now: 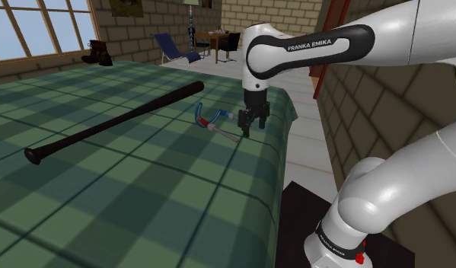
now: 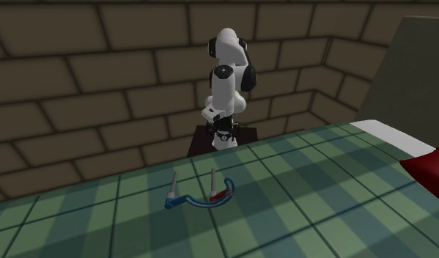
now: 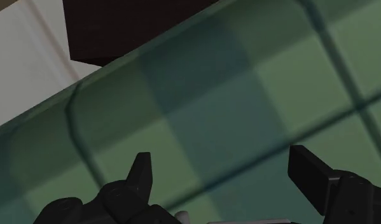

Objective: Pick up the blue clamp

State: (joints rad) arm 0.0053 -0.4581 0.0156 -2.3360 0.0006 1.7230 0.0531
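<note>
While the black gripper (image 1: 250, 126) hangs low over the green plaid cloth (image 1: 142, 198), its fingers (image 3: 141, 178) stand well apart. The wrist view has soft-looking checked fabric between them, and a bit of pale grey rod and a rounded grey tip at the bottom edge. The blue clamp (image 1: 205, 126) lies flat on that cloth just to the shoulder view's left of the gripper, near the edge closest to the dark boxy stand (image 1: 304, 209). Can't tell if a fingertip touches it or not.

Shape-wise it's a curved blue C-frame with a red stretch along it and two thin, pale grey rods sticking out. In the second exterior view those rods point toward the arm.

Farther to the shoulder view's left, a long black baseball bat (image 1: 116, 126) lies slantwise on the cloth. It's smooth and a bit glossy, with the thick end far and the knob end near. Behind the arm in the second exterior view stands a wall (image 2: 100, 73) of big tan-brown blocks.
</note>
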